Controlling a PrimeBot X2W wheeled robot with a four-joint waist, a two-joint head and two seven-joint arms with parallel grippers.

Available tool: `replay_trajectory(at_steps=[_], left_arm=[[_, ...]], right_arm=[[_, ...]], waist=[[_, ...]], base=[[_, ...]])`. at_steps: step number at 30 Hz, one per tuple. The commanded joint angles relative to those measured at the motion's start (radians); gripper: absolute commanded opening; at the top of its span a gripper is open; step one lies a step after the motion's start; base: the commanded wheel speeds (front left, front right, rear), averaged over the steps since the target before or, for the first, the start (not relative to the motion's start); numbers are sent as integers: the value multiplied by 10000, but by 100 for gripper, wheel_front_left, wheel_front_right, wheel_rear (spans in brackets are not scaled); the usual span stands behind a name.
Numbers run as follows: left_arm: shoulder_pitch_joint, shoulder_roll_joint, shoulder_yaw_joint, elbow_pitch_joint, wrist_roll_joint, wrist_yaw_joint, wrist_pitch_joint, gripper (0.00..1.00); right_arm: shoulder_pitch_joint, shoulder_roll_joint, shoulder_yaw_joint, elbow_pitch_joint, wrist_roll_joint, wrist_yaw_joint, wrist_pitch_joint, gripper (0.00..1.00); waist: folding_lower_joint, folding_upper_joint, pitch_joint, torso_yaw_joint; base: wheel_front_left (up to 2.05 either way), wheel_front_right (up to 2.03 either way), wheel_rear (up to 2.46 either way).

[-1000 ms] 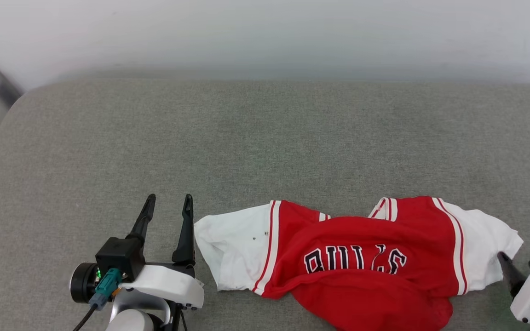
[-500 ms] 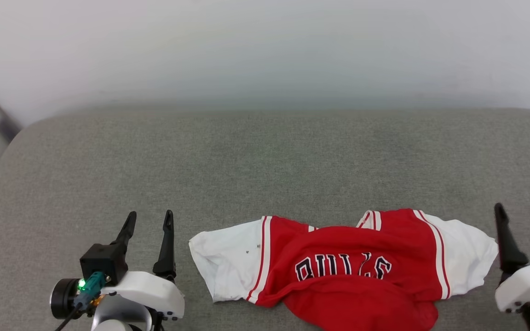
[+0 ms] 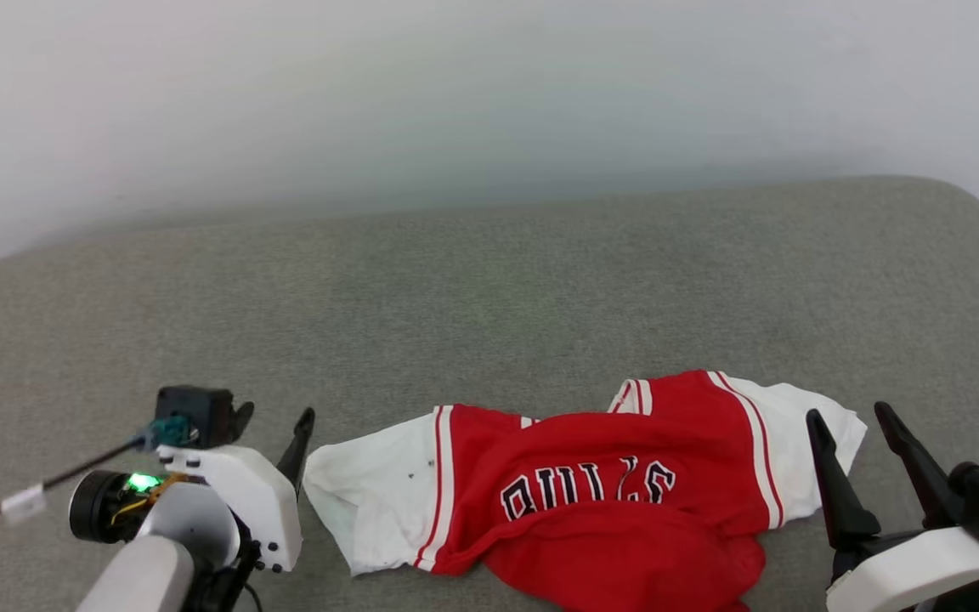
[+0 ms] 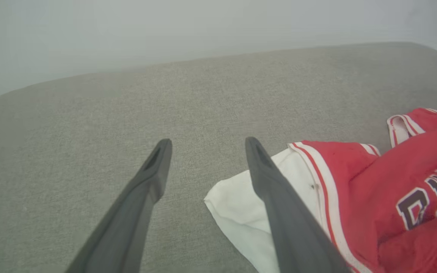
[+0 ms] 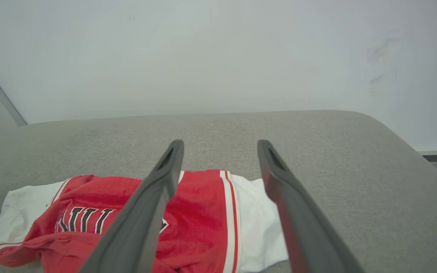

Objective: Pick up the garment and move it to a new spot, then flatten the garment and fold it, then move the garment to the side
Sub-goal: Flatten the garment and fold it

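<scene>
The left gripper (image 3: 275,416) stands open and empty at the near left of the grey padded surface (image 3: 489,289). Its inner finger is just beside the white sleeve of the garment (image 3: 608,501). The red jersey lies rumpled along the near edge of the surface, between the two arms. One white sleeve spreads to each side, and a loose fold of red cloth is heaped over the body below the lettering. The right gripper (image 3: 846,414) is also spread wide and holds nothing, hovering just off the other sleeve.

Judging by this, the garment is neither flattened nor folded. Whether it already lies in its new spot cannot be told. Smoothing, folding and setting it aside all appear to be left.

In the head view, the left gripper's outer finger is mostly hidden behind the dark camera block on its wrist. Contact between the inner finger and the sleeve cannot be made out. A few dark specks on the left sleeve could be stains or holes. The creased lettering reads upright and its last letters buckle. The garment's near hem runs off the bottom edge. The right gripper's wrist is cut off at the corner.
</scene>
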Motion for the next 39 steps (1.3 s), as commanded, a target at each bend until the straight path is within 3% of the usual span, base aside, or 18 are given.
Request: replay_trajectory(at_steps=[1, 3, 4, 9, 14, 17, 19, 20, 24, 28, 33, 39], left_arm=[[-384, 243, -184, 297, -265, -439, 841, 100], [-710, 485, -361, 623, -523, -834, 1816, 100], [-710, 485, -361, 623, -523, -834, 1816, 100], [-1342, 926, -744, 1332, -999, -1402, 3880, 100], [-1690, 1106, -1218, 1902, -1219, -1621, 5477, 100], [-1607, 890, -1526, 2116, -1381, -1611, 6143, 100], [-1505, 630, -1696, 2150, -1547, -1624, 6424, 39], [-1471, 536, -1799, 2103, -1538, -1637, 6427, 1], [-1288, 445, -1857, 1898, -1414, -1523, 6187, 0], [-1365, 552, -1765, 1312, -937, -1164, 5415, 0], [-1552, 568, -1540, 335, -464, -643, 4429, 0], [-1931, 259, -1638, -810, -93, -406, 3787, 0]], right_arm=[[-4, 78, 115, -117, 0, -7, 50, 100], [-102, 101, 207, -152, 51, -7, 112, 100], [-102, 101, 207, -152, 51, -7, 112, 100], [-443, 103, 314, -89, 231, -7, 67, 100], [-776, 44, 386, 53, 343, -5, -86, 100], [-844, -6, 356, 178, 379, -7, -173, 100], [-943, -48, 284, 240, 362, -7, -201, 100], [-986, -69, 241, 238, 387, -7, -200, 100], [-1006, -171, -32, 291, 574, -7, 151, 100], [-1083, -512, -272, 251, 1140, -7, 1185, 100], [-1494, -1209, -1155, 878, 2036, -7, 3745, 100], [-2586, -2183, -2004, 2391, 2866, -5, 6887, 100]], waist=[[0, -1, 248, -289], [0, -1, 446, -481], [0, -1, 446, -481], [0, -1, 1037, -908], [0, -1, 1584, -1218], [0, -1, 1764, -1331], [0, -1, 1822, -1357], [0, -1, 1840, -1346], [0, -1, 1788, -1205], [0, -1, 1688, -897], [0, -1, 1671, -390], [0, -1, 2003, 315]], base=[[0, 0, 0], [0, 0, 0], [0, 0, 0], [0, 0, 0], [0, 0, 0], [0, 0, 0], [0, 0, 0], [0, 0, 0], [0, 0, 0], [0, 0, 0], [0, 0, 0], [0, 0, 0]])
